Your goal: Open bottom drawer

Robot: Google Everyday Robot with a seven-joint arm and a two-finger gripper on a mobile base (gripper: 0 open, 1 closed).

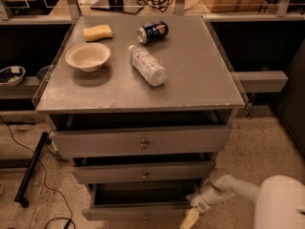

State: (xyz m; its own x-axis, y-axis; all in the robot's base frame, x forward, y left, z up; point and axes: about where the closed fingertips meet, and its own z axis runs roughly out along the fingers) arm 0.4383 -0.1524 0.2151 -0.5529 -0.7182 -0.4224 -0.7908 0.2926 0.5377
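The bottom drawer point(136, 212) is the lowest and narrowest of three grey fronts and stands pulled out, with its dark inside showing behind the front. My gripper point(191, 215) is low at the right end of that drawer front, close against its corner. The white arm point(228, 187) reaches in to it from the lower right. Whether the gripper touches the drawer cannot be told.
The middle drawer point(143, 171) and top drawer point(143, 141) also stand a little out. On the cabinet top point(200, 80) lie a bowl point(87, 56), a sponge point(97, 32), a can point(152, 31) and a plastic bottle point(147, 65). Cables and a black bar point(31, 168) lie on the floor at left.
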